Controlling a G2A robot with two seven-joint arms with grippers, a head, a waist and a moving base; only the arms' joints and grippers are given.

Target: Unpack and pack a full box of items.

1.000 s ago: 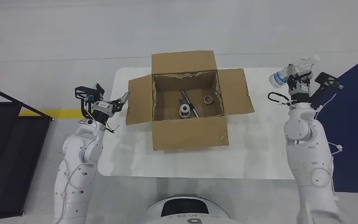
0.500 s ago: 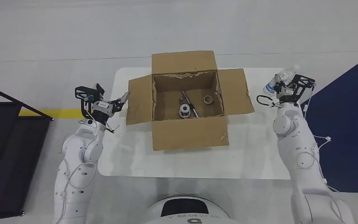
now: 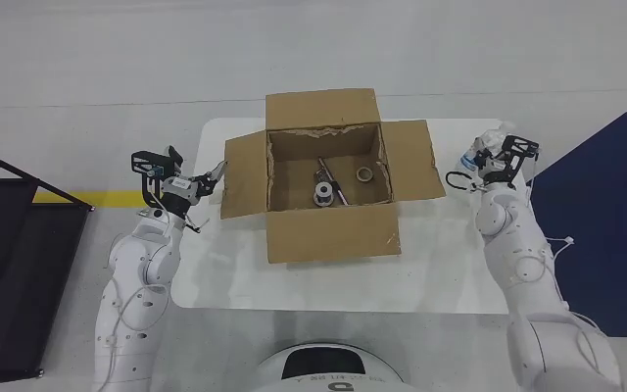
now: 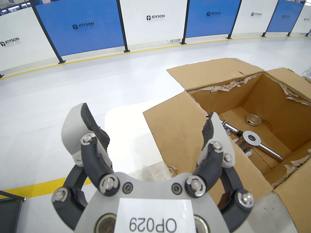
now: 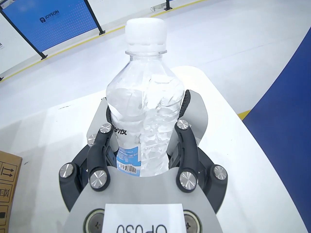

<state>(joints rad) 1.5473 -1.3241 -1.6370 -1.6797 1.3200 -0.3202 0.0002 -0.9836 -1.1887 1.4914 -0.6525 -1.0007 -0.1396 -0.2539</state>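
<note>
Our left gripper [image 3: 211, 176] has not stirred over the last second. It hovers just off the left flap of the box [image 3: 333, 235], jaws wide apart and empty. A white tag with a short printed code sits on its wrist, and we leave the code unread.

The box stands where it did on the white table [image 3: 294, 284], all four flaps folded out. On its floor lie a metal shaft with a collar [image 3: 323, 188] and a small metal ring [image 3: 363, 174], neither of them shifted. So the box is not yet emptied, and by our judgement the unpacking is still under way.

The change is on the right. The right gripper [image 3: 487, 162] was out beyond the table's far right corner a second ago. It has since swung inward and now hangs over that corner, just a short way from the box's right flap. Its jaws are clamped around the lower body of a clear water bottle [image 5: 145, 78], white cap pointing away from the wrist. We read this as the bottle about to be set down on the table.

The bottle's blue label carries printed characters and a barcode, and this wrist bears a code tag too. A box flap [image 5: 7, 178] shows handling symbols, and the barrier panels [image 4: 80, 27] behind repeat a logo.
</note>
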